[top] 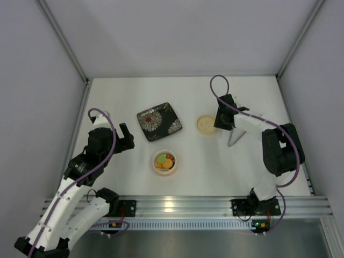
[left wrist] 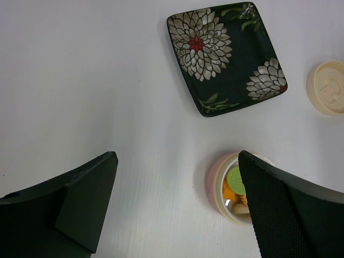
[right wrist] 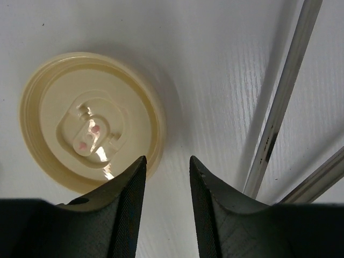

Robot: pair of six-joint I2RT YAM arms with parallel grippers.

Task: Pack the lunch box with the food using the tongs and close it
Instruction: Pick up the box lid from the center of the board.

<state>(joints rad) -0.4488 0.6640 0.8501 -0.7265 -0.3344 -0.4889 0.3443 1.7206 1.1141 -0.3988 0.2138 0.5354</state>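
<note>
The lunch box (top: 164,162) stands open in front of the plate. It holds the food (left wrist: 235,183), green, orange and pale pieces. Its cream lid (right wrist: 91,121) lies flat on the table at the right, pink mark up. The tongs (right wrist: 282,97) (top: 236,137) lie on the table right of the lid, partly under the right arm. My right gripper (right wrist: 167,159) hovers by the lid's right edge, jaws narrowly apart with only bare table between them. My left gripper (left wrist: 177,156) is wide open left of the lunch box (left wrist: 226,188), holding nothing.
A black square floral plate (top: 159,121) sits behind the lunch box, with no food showing on it (left wrist: 226,56). White walls close in the table at the left, back and right. An aluminium rail (top: 183,204) runs along the near edge.
</note>
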